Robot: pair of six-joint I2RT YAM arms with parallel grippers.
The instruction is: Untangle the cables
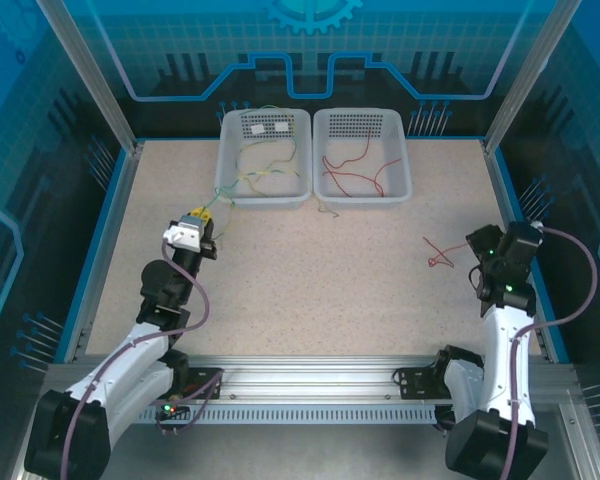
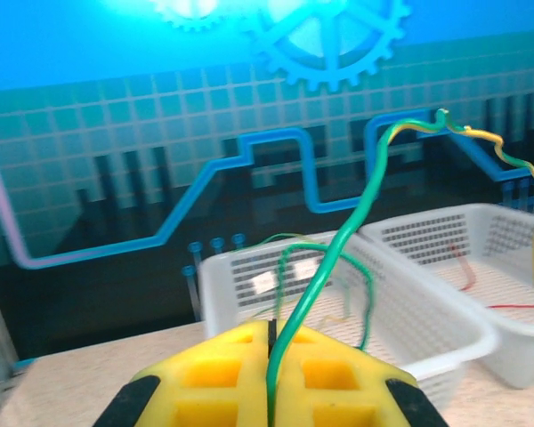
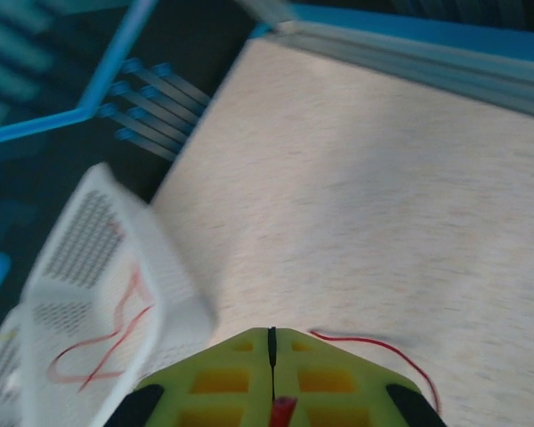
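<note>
Green cable (image 2: pixel 336 253) inside closed left claw (image 2: pixel 271 342)

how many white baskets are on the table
2, side by side at the far edge of the table: the left basket holds green and yellowish cables, the right basket holds red cables. None looks hidden.
</note>
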